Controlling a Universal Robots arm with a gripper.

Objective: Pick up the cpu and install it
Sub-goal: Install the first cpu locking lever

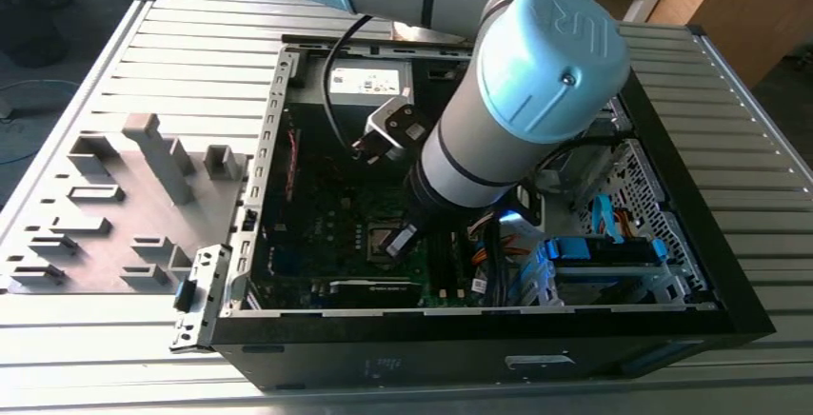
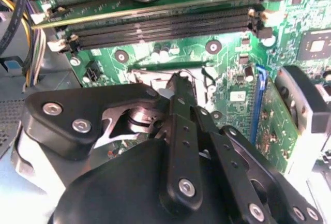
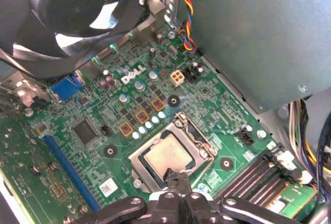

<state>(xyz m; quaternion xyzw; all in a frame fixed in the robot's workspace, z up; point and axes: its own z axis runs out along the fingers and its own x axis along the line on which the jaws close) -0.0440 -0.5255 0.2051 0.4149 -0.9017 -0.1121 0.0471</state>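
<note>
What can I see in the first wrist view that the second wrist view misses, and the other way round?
The first wrist view alone shows the small square silver-grey cpu lying in its dark metal-framed socket, and a round black fan. The second wrist view shows more of the long black memory slots lying side by side. In both wrist views appear the green motherboard and the black gripper just above the socket.

Fan [image 3: 77, 12] and power supply [image 3: 258, 38] flank socket [image 3: 173, 154].
</note>
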